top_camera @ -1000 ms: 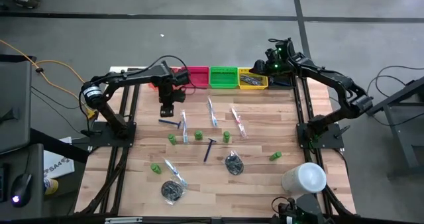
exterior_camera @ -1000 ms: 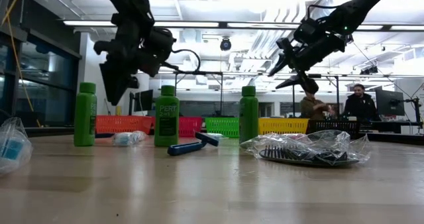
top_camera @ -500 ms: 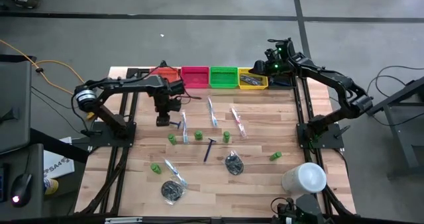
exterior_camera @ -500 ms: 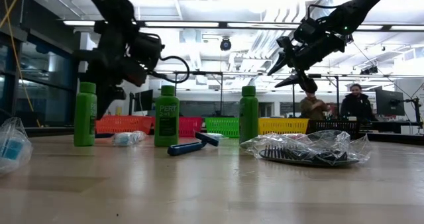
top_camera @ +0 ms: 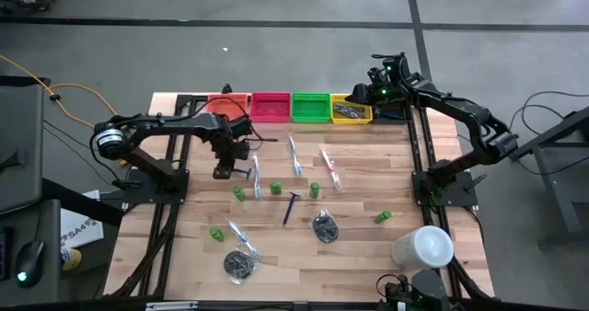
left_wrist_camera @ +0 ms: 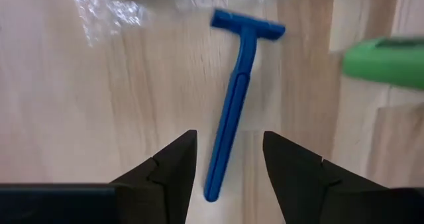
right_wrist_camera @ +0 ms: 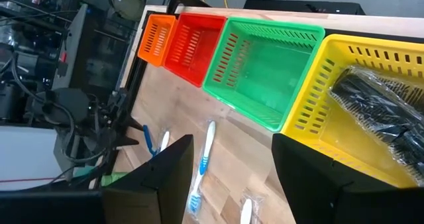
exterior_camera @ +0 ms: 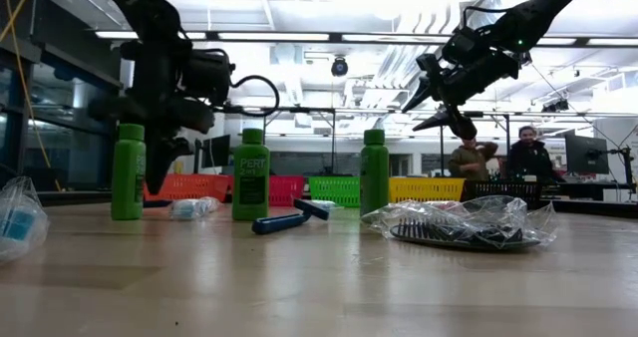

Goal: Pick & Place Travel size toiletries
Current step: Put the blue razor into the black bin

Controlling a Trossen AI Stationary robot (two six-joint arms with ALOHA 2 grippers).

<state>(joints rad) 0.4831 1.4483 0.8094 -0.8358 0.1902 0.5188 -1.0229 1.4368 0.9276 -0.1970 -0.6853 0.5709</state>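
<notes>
Razor: blue razor (left_wrist_camera: 237, 98) is seen lying flat on the desk (top_camera: 368, 256), handle end between the left claw's fingertips, head pointing away; in the high view it (top_camera: 241, 171) lies at the left-centre of the desk, just under the left claw.
Left claw: left claw (left_wrist_camera: 228, 164) is held low over the razor w/ fingers (left_wrist_camera: 173, 164) spread, one each side of the handle; nothing gripped. In the high view it (top_camera: 224, 170) is placed near the desk's left edge, below the orange bin.
Other toiletries: second razor (top_camera: 291, 205) is found mid-desk; green bottles (top_camera: 314, 190) are scattered around it, three (exterior_camera: 251, 174) upright in the low view; wrapped toothbrushes (top_camera: 294, 155) lie above centre; dark bundles in clear wrap (top_camera: 323, 225) lie toward the near edge, one (exterior_camera: 464, 224) seen close in the low view.
Right claw: right claw (right_wrist_camera: 228, 177) is held high by the back-right corner, over the yellow bin (top_camera: 351, 110); fingers are parted, nothing held. In the low view it (exterior_camera: 436, 103) hangs well above the desk.
Bins: orange (right_wrist_camera: 154, 38), red (right_wrist_camera: 192, 48), green (right_wrist_camera: 265, 71) & yellow (right_wrist_camera: 371, 98) bins are lined up along the far edge; a dark wrapped item (right_wrist_camera: 377, 114) is seen in the yellow one.
Other: white cylinder (top_camera: 423, 247) stands at the near-right corner.
Room: two people (exterior_camera: 498, 163) are seen behind the desk in the low view.
</notes>
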